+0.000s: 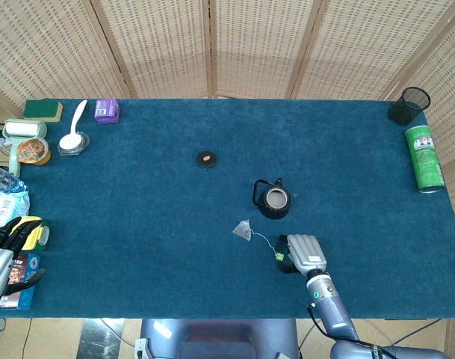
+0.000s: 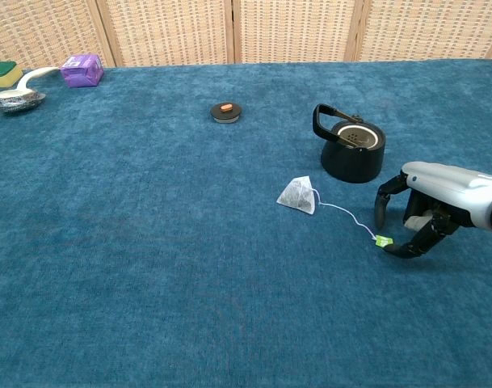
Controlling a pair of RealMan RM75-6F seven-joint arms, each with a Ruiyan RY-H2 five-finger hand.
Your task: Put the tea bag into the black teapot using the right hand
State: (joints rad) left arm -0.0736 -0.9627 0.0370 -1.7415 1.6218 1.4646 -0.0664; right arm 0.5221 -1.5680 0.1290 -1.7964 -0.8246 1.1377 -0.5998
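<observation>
Fingertips of my right hand (image 2: pixel 415 218) hang just around the small green paper tag (image 2: pixel 383 241) at the end of the tea bag's thin white string (image 2: pixel 343 212); the fingers are apart and curled downward and I hold nothing yet. In the chest view one dark fingertip sits just behind the tag and the lower one just beside it, near the carpet. Whether either touches the tag I cannot tell.

My white pyramid-shaped tea bag (image 2: pixel 298 195) lies on the blue carpeted table (image 2: pixel 149 242), near the round black teapot (image 2: pixel 351 147) and on its near-left side, with the string trailing toward my hand. The teapot's mouth is uncovered; its small black lid with an orange knob (image 2: pixel 225 111) sits well apart, further left and back.

As I judge it, the step is pinching the tag. I would close thumb and finger slowly with the tag flat between the pads, keeping low enough to catch paper rather than carpet pile. A light thing like this may skid away if a finger nudges it first, so I want both pads arriving together. Once pinched, I should lift straight up until the bag hangs free, then carry it over the open mouth, watching for swing.

My left hand (image 1: pixel 4 258) hangs at the far left table edge above clutter, fingers seemingly curled; I cannot tell its grasp
</observation>
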